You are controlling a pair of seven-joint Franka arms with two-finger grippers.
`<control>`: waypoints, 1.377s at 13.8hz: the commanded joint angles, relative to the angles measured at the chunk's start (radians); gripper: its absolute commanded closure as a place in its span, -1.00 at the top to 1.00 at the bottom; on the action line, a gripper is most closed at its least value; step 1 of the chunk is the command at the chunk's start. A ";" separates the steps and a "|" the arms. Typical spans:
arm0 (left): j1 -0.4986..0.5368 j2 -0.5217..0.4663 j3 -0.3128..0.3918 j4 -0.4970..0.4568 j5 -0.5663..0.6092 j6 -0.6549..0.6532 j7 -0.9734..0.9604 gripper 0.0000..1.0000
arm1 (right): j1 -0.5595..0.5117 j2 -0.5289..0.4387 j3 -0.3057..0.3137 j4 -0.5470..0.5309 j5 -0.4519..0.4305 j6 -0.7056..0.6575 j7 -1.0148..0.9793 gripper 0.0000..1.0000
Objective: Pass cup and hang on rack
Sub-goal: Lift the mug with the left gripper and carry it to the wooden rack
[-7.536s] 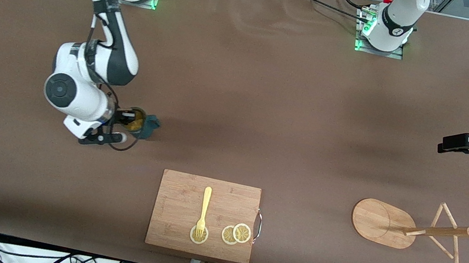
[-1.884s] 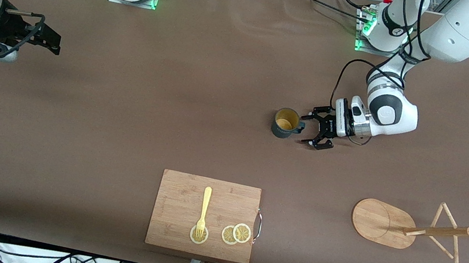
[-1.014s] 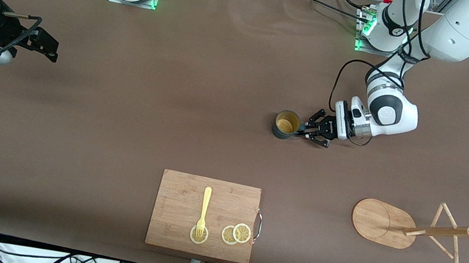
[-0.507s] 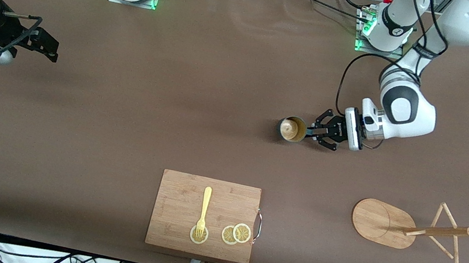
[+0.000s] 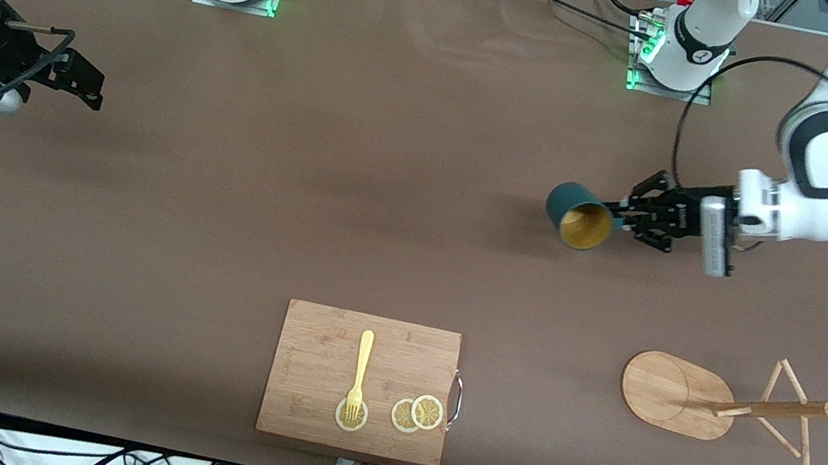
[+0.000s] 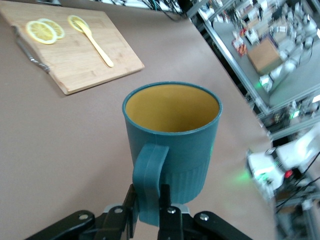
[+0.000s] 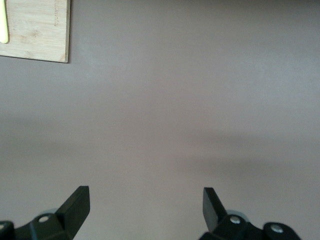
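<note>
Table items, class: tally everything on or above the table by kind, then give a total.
Cup: 1
Rack: 1
Cutting board: 1
Fork: 1
Lemon slices: 3
Total: 7

Teal cup tilted, airborne; wooden rack upright near the front camera.

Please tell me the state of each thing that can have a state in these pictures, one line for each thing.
Dark teal cup with yellow inside: lifted off the table, tilted, held by its handle.
Light wooden mug rack: upright on the table, pegs bare.
Left gripper: shut on the cup's handle.
Right gripper: open, holding nothing, waiting above the table.
Yellow fork: lying on the wooden cutting board, tines on a lemon slice.
</note>
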 commanded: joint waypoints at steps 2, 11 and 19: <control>0.045 -0.003 0.130 0.078 0.043 -0.203 -0.242 -1.00 | -0.008 -0.004 0.010 0.002 0.006 0.002 0.010 1.00; 0.264 0.158 0.164 0.153 -0.142 -0.425 -0.708 -1.00 | -0.008 -0.005 0.012 0.002 0.006 -0.002 0.010 1.00; 0.298 0.370 0.164 0.300 -0.297 -0.470 -0.778 -1.00 | -0.006 -0.005 0.010 0.002 0.006 -0.003 0.010 1.00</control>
